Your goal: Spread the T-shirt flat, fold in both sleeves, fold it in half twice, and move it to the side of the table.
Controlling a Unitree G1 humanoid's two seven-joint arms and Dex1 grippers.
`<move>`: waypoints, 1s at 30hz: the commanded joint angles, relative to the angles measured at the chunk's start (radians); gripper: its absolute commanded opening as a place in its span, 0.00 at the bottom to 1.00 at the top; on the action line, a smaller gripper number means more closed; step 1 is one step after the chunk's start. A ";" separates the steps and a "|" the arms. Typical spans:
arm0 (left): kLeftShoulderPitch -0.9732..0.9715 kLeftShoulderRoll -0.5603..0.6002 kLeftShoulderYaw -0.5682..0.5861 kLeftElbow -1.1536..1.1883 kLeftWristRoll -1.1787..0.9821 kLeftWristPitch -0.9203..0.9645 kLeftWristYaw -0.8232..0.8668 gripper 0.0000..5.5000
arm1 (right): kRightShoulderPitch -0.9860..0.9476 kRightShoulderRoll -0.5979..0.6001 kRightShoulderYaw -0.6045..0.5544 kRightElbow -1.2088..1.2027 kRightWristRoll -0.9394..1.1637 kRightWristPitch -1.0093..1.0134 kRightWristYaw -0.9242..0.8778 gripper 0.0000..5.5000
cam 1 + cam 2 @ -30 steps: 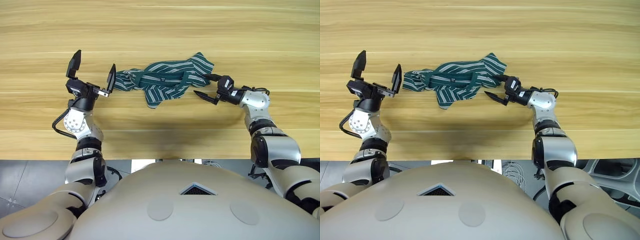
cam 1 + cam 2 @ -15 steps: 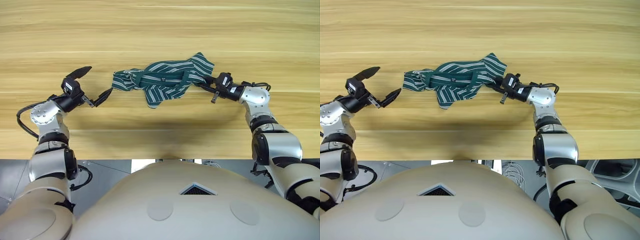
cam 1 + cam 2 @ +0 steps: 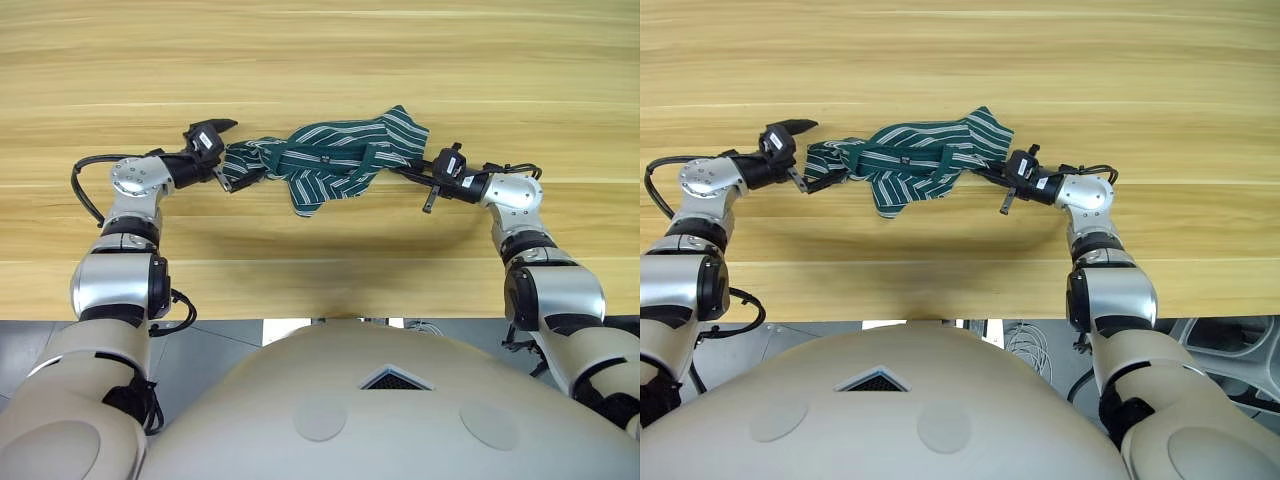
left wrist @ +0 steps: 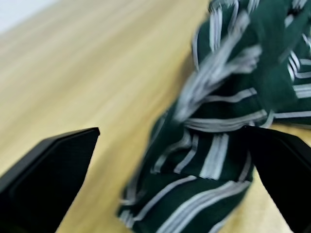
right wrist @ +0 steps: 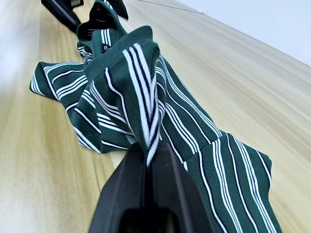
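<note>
Head stereo pair looks down over bench (image 3: 300, 60); wrist cameras sit close, low, facing T-shirt (image 5: 146, 97) from opposite ends.

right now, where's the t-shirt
In the head views the T-shirt lies bunched on the wooden table between the two arms: the right tool pinches its right end, and the open left tool straddles its left end.

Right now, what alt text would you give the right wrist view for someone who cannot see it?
The right gripper is shut on a raised fold of a crumpled dark green T-shirt with white stripes, lying on a wooden table. At the shirt's far end, the left gripper straddles the cloth, open.
</note>
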 commanded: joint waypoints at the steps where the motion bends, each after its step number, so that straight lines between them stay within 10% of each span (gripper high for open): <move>1: -0.022 -0.001 -0.016 0.014 0.042 0.023 0.022 0.85 | -0.006 -0.006 -0.006 -0.015 0.026 -0.013 0.023 0.00; 30: -0.022 0.046 0.100 -0.021 -0.041 -0.003 -0.162 0.01 | -0.005 -0.010 0.000 -0.019 0.043 -0.013 0.047 0.00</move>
